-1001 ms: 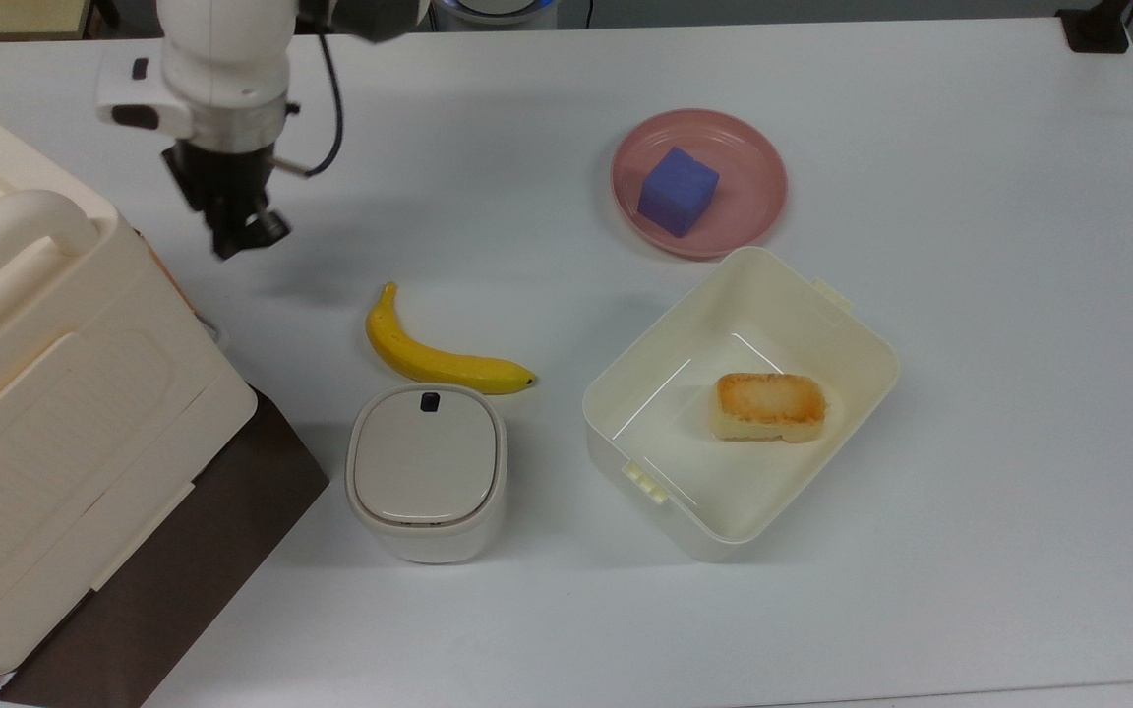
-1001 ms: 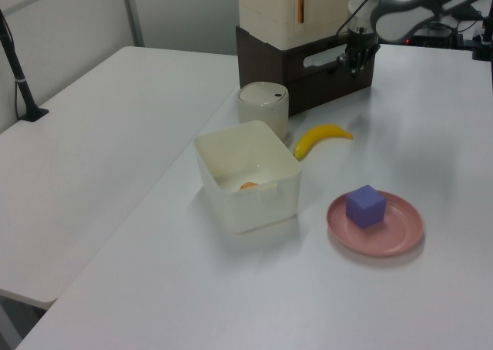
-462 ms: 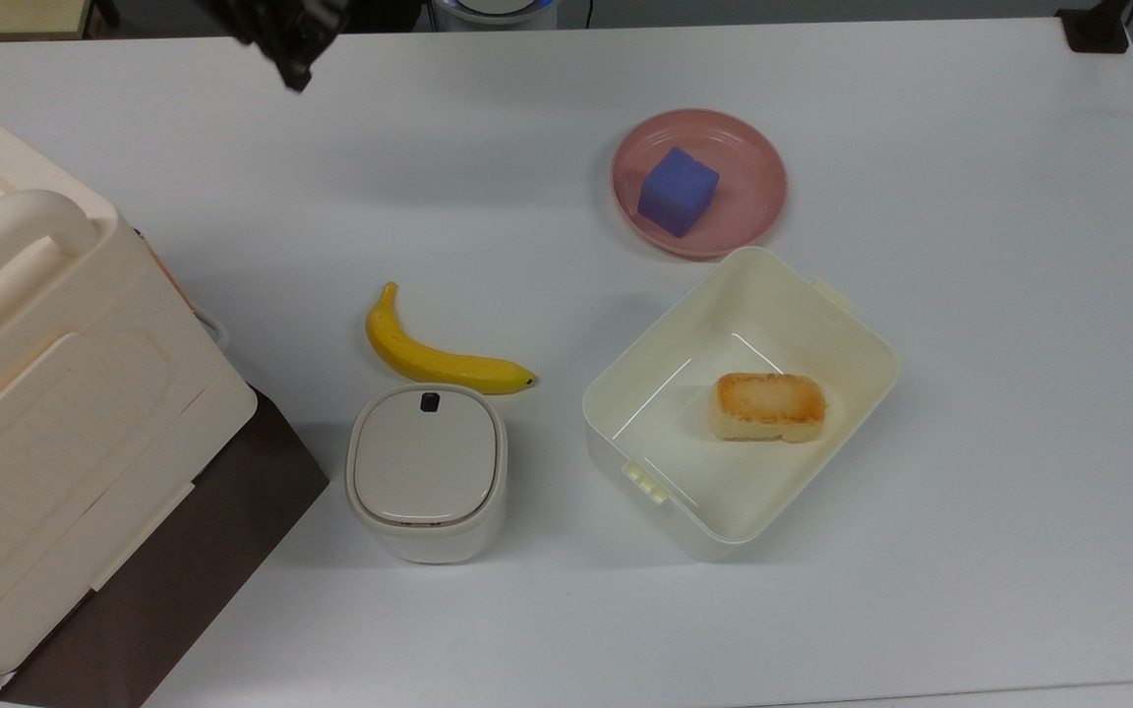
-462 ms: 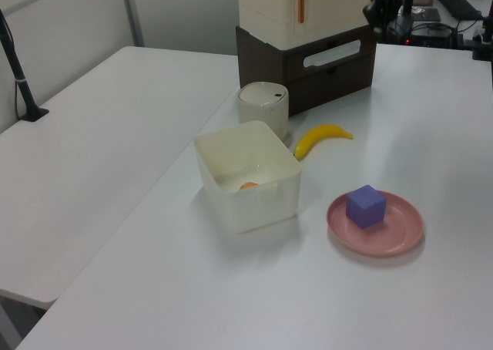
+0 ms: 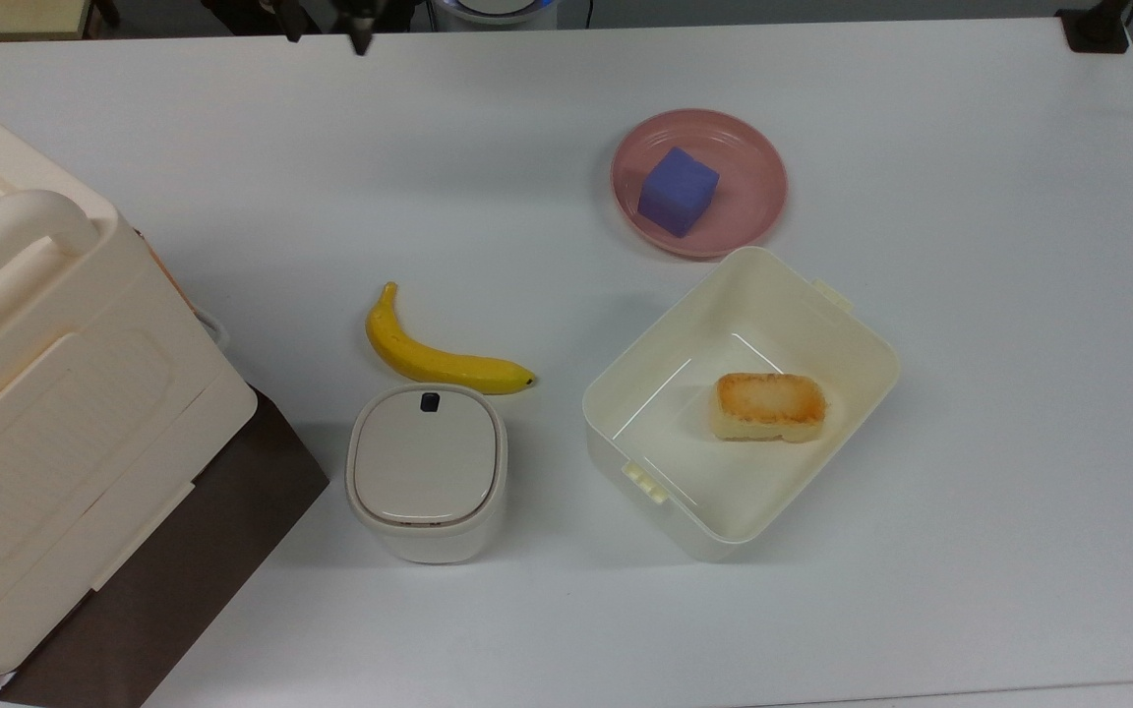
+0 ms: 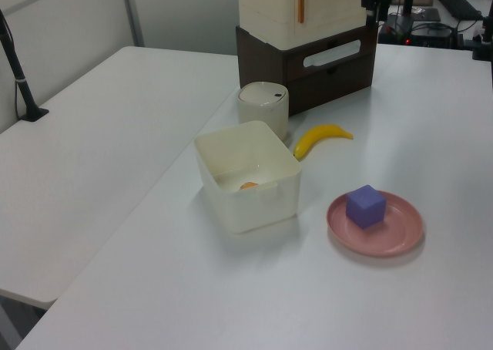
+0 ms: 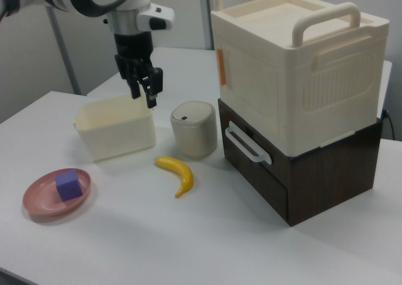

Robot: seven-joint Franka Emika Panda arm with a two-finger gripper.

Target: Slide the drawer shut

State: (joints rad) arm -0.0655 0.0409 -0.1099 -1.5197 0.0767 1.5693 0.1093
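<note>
A white worktop [image 7: 207,241] is seen carrying a dark brown cabinet [image 7: 326,178] at the right view's right, with a large cream handled box [image 7: 295,65] stacked on it. The drawer [image 7: 251,156] is set in the cabinet's upper front, its dark panel flush with the cabinet face and its white loop handle [image 7: 247,144] projecting. The claw [image 7: 144,87] is held raised above the worktop, well apart from the drawer and to the right view's left of it, with its fingers parted and nothing gripped. Below and between them, a small white lidded bin [image 7: 193,129], a banana [image 7: 178,174] and a cream tub [image 7: 115,134] are placed.
</note>
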